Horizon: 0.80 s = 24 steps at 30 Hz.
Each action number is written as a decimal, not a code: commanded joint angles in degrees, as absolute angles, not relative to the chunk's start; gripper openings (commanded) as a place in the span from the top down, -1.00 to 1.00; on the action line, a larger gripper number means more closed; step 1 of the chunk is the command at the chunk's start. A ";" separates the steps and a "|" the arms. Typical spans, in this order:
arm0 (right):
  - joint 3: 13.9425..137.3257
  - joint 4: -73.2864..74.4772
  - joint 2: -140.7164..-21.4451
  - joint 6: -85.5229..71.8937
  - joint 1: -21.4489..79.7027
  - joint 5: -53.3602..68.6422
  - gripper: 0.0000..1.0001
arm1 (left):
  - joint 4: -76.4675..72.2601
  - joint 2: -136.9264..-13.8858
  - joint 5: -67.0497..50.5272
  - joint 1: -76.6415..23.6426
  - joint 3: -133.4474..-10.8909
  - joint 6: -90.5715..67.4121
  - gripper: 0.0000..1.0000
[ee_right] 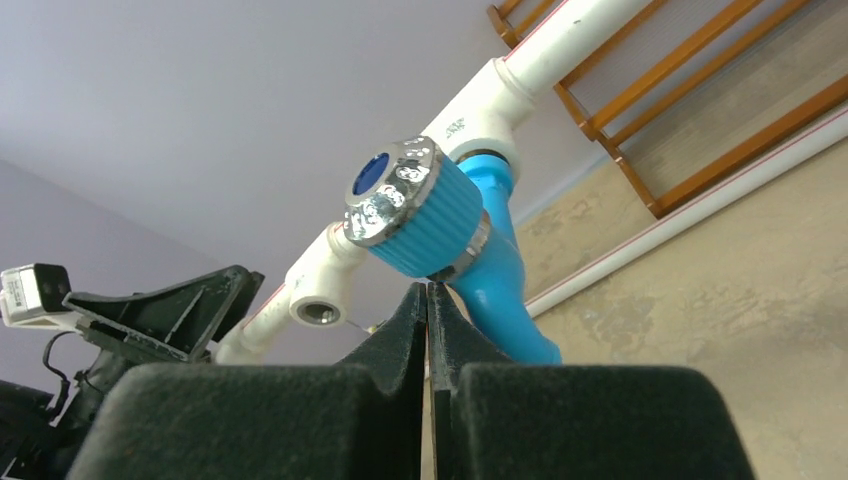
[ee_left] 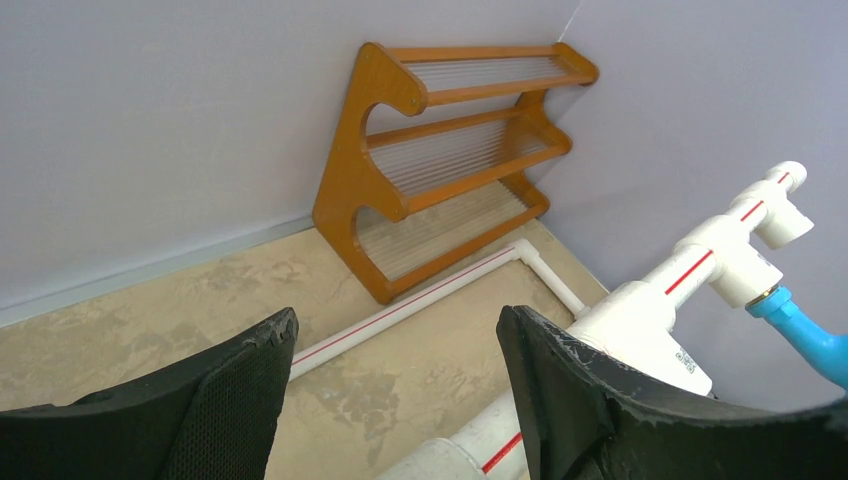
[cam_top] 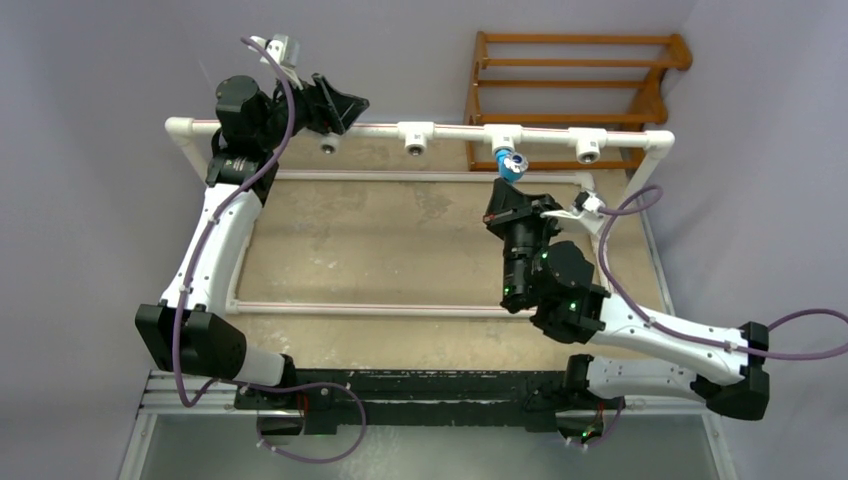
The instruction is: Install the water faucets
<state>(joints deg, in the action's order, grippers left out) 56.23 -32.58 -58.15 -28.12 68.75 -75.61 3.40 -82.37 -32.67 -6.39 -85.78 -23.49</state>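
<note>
L gripper (cam_top: 340,110): arm stretched far-left, jaws spread by white pipe (cam_top: 455,131).
R gripper (ee_right: 427,300): tips pressed together, just under blue faucet (ee_right: 430,225).

Overhead looks down; wrist cameras (close, low) share the pipe (ee_right: 560,38).

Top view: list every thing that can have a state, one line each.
blue faucet: mounted in a tee fitting, ungripped.
left gripper: open, empty.
right gripper: shut, empty, tips just under the faucet's knob.
other three tees: sockets empty.
</note>
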 commanded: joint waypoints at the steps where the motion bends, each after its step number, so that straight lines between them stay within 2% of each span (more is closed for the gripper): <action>1: 57.91 -23.17 -53.45 -35.37 68.20 -83.32 1.00 | 16.41 -86.70 -30.50 -4.57 -82.35 -24.08 -0.46; 6: 56.13 -21.59 -49.00 -35.31 68.20 -82.91 1.00 | 16.37 -86.84 -30.67 -4.57 -82.35 -24.17 -0.46; 12: 55.62 -30.52 -47.74 -23.98 68.20 -73.95 1.00 | 16.35 -86.83 -30.59 -4.57 -82.35 -24.13 -0.46; 19: 57.35 -35.39 -49.54 -14.98 68.18 -58.86 1.00 | 16.37 -86.84 -30.45 -4.57 -82.35 -24.00 -0.46; 24: 62.80 -34.09 -55.65 -11.43 68.18 -57.87 1.00 | 16.39 -86.84 -30.59 -4.57 -82.35 -24.08 -0.46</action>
